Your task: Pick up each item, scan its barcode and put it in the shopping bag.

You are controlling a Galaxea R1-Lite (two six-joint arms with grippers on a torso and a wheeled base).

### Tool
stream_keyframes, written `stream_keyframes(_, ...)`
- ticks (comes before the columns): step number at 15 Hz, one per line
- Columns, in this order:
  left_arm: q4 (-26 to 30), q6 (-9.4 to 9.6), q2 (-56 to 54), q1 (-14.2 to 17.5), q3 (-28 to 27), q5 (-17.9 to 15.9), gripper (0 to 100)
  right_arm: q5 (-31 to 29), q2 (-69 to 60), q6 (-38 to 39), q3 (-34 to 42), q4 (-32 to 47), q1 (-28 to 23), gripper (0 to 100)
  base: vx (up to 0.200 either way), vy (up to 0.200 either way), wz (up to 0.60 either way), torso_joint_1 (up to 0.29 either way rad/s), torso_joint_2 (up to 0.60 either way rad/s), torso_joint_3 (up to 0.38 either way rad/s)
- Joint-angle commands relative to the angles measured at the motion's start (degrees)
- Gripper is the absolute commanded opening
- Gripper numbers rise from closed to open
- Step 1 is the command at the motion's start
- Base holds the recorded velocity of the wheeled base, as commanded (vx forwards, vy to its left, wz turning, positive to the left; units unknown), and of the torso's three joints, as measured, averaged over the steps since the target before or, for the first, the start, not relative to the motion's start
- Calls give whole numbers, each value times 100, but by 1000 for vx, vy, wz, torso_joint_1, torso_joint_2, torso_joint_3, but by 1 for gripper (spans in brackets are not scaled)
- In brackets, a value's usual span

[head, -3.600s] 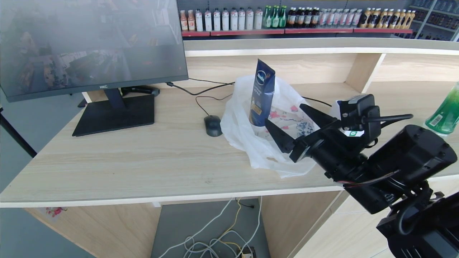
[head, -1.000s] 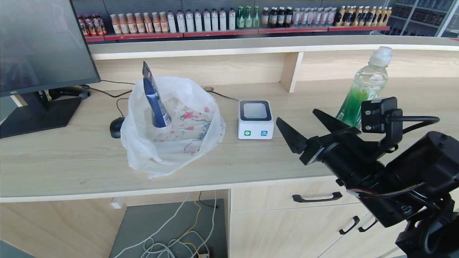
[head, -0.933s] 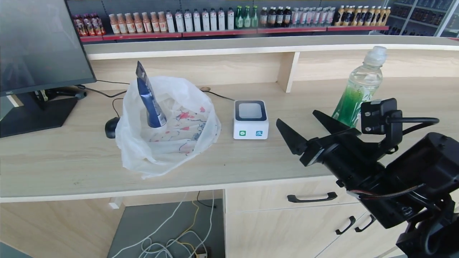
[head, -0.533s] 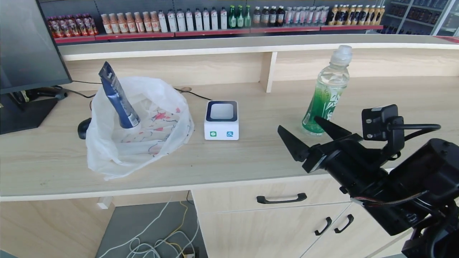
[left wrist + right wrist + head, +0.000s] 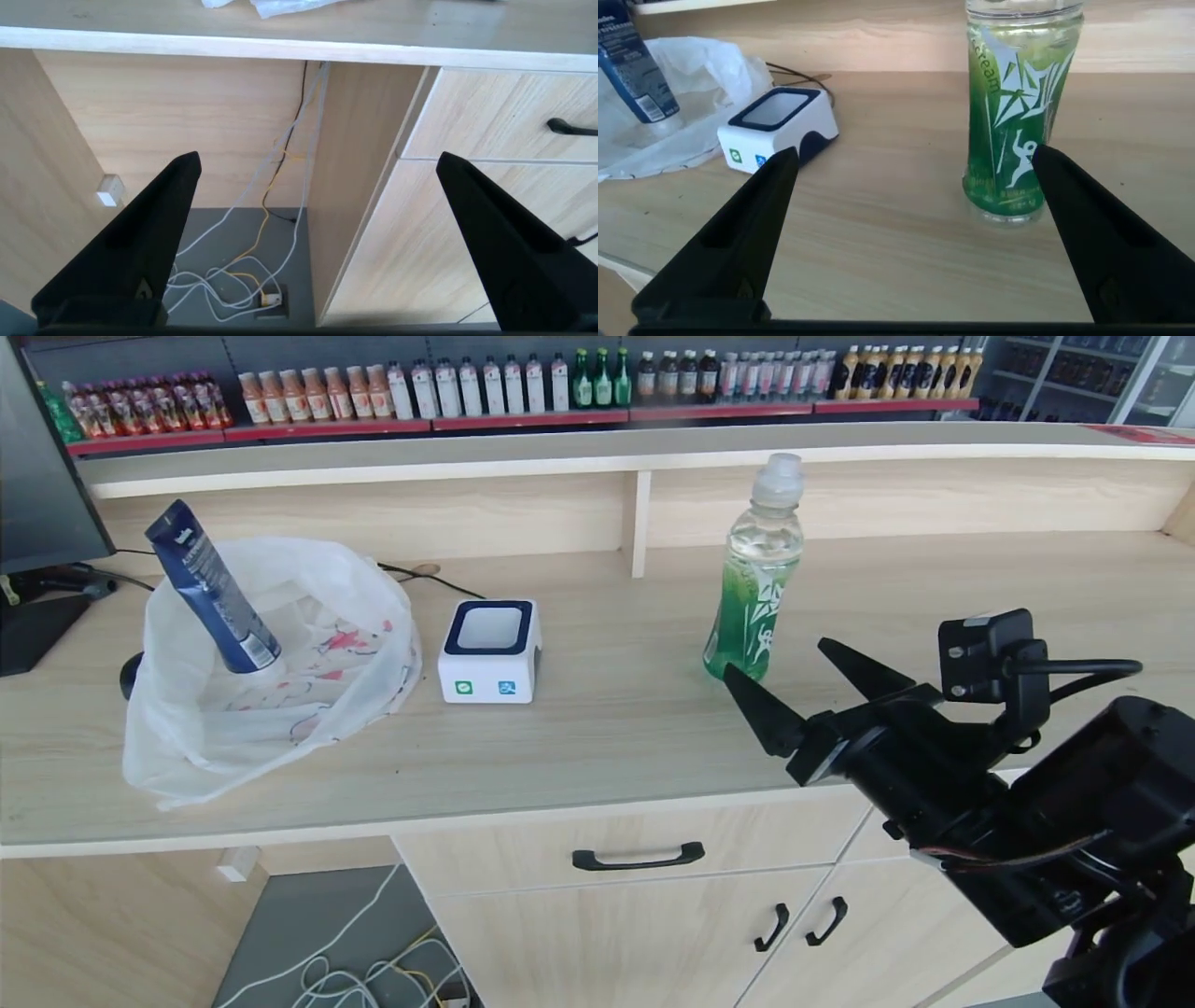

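A green drink bottle point(image 5: 754, 577) with a clear cap stands upright on the wooden counter; it appears close ahead as the bottle point(image 5: 1020, 112). My right gripper point(image 5: 798, 691) hangs open just in front of it, over the counter's front edge, with nothing between its fingers point(image 5: 729, 252). A white barcode scanner point(image 5: 489, 638) with a dark-rimmed window sits left of the bottle, the same scanner point(image 5: 778, 126). Further left a white shopping bag point(image 5: 252, 663) holds a blue tube point(image 5: 213, 588) leaning upright. My left gripper point(image 5: 313, 233) is open, low in front of the counter's underside.
A monitor point(image 5: 42, 476) and its stand are at the far left, with a mouse point(image 5: 131, 674) behind the bag. Cables point(image 5: 271, 233) trail under the counter beside drawers with black handles point(image 5: 639, 859). A raised back ledge point(image 5: 597, 457) runs along the counter; store shelves of bottles stand behind.
The head camera has swung to the right, so the bag, scanner and bottle sit further left in the picture. The right gripper stays open and now lines up in front of the bottle.
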Motion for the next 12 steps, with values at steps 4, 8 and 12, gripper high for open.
stream_keyframes(4,2,-7,9,-7,0,4,100,5,57,-81,-348,-6,-150,100,0,0,0,0,0,0)
stream_keyframes(8,2,-7,9,2,0,4,100,-4,22,-274,-849,618,-519,100,0,0,0,0,0,0)
stream_keyframes(12,2,-7,0,2,0,4,100,-13,83,-274,-2044,1840,-704,100,0,0,0,0,0,0)
